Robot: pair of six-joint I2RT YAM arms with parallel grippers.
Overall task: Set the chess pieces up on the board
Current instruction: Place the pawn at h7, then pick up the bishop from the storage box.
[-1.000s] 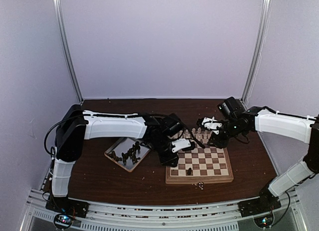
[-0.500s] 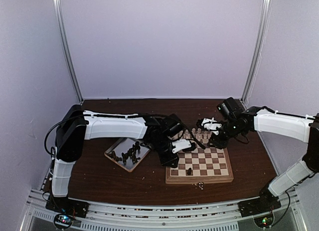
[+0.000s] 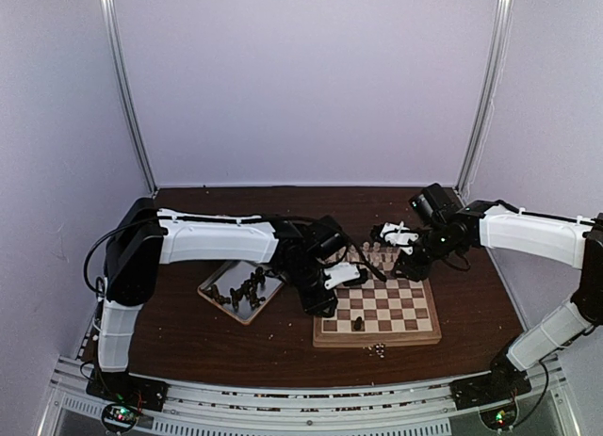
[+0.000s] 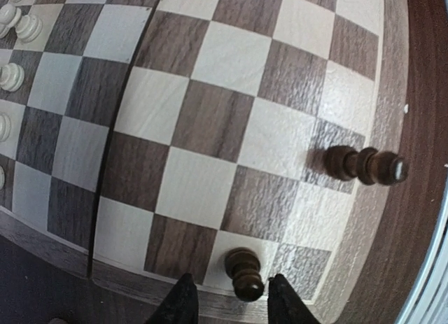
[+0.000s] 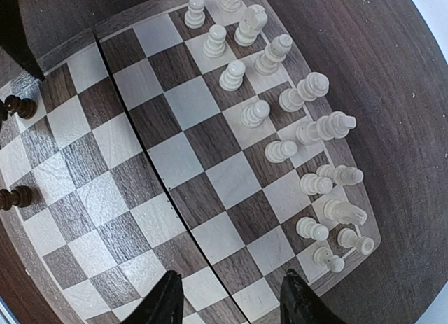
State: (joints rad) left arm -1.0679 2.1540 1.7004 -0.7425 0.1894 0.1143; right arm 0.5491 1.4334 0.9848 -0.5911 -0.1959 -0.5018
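Centrally on your table [image 3: 188,347], board [image 3: 415,335] with bare middle squares; right gripper [image 5: 227,290] spread empty, left gripper [image 4: 229,287] astride 1 dark pawn [image 4: 245,271], unclamped.

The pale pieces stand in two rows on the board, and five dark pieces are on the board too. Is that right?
Not quite. Only two dark pieces stand on the board, not five; the left wrist view shows both. The pale pieces do stand in two rows on it.
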